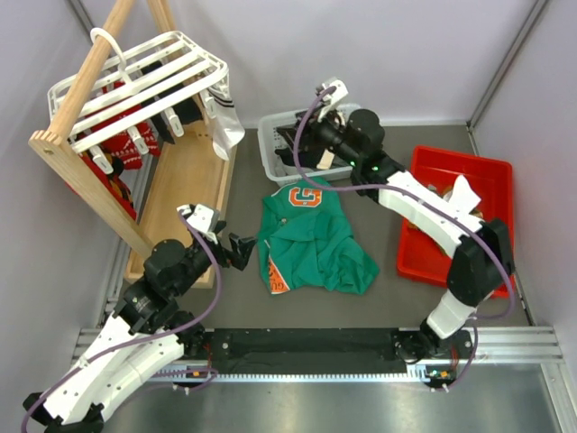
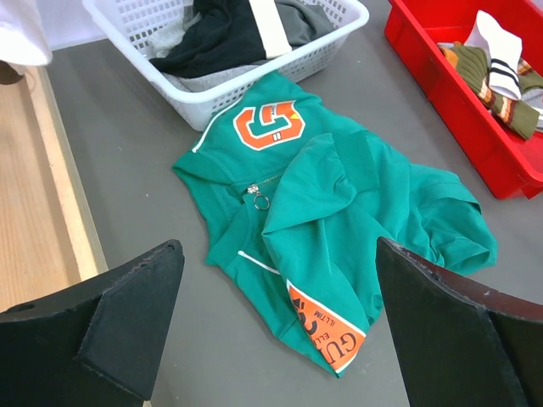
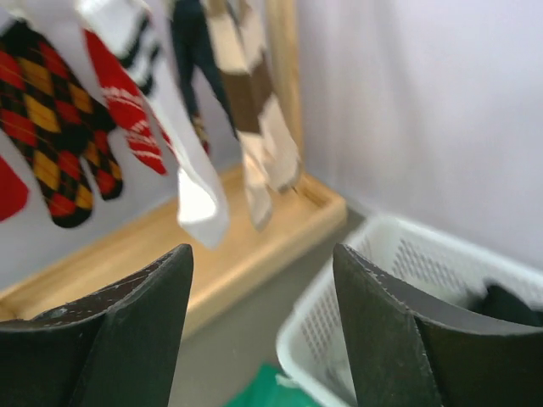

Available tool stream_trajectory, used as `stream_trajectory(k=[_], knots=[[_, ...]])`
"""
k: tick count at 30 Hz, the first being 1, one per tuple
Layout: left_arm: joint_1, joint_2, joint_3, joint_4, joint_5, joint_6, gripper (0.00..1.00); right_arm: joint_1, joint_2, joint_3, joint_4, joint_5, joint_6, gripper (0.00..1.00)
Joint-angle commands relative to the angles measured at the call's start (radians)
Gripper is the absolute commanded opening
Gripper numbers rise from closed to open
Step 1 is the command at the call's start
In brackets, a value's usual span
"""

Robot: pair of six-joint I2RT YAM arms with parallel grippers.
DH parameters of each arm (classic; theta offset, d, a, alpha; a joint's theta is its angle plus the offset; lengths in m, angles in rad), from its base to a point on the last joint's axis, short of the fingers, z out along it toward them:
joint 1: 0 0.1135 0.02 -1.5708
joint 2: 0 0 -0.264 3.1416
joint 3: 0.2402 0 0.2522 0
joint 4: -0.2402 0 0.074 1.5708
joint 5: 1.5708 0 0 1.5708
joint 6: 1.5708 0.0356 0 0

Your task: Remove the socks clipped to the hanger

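Note:
The white slatted hanger hangs by its hook from the wooden rack at the back left. Clipped socks dangle under it: a white sock, red patterned socks, a red-black argyle sock and a brown-cream striped sock. My right gripper is open and empty above the basket, pointing at these socks from a distance. My left gripper is wide open above the green shirt's edge, holding nothing. More socks lie in the red bin.
The pale wooden rack has a flat base below the socks. A white basket holds dark and grey garments. The green shirt lies mid-table. The red bin sits at the right.

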Motion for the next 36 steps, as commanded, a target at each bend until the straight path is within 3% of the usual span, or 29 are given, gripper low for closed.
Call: stream_trajectory(k=[1,6,17,20,23,24,25,36], knots=[[-0.003,-0.019,-0.004,0.059,-0.025,0.017,0.99,0.039,0.123,0.135,0.249,-0.149,0.009,0.67],[-0.003,-0.022,-0.006,0.060,-0.028,0.017,0.99,0.052,0.277,0.331,0.265,-0.219,0.069,0.69],[-0.003,-0.028,-0.010,0.060,-0.025,0.025,0.99,0.096,0.466,0.470,0.302,-0.141,0.063,0.67],[-0.003,-0.032,-0.013,0.065,-0.022,0.028,0.99,0.101,0.486,0.498,0.282,-0.155,0.069,0.58],[-0.003,-0.027,-0.015,0.065,-0.024,0.031,0.99,0.115,0.476,0.507,0.247,-0.147,0.061,0.29],[-0.003,-0.025,-0.013,0.063,-0.025,0.031,0.99,0.119,0.464,0.511,0.231,-0.147,0.054,0.08],[-0.003,-0.025,-0.012,0.060,-0.030,0.033,0.99,0.122,0.453,0.510,0.205,-0.154,0.051,0.00],[-0.003,-0.016,0.071,0.052,-0.240,0.063,0.98,0.162,0.228,0.335,0.133,-0.244,0.198,0.00]])
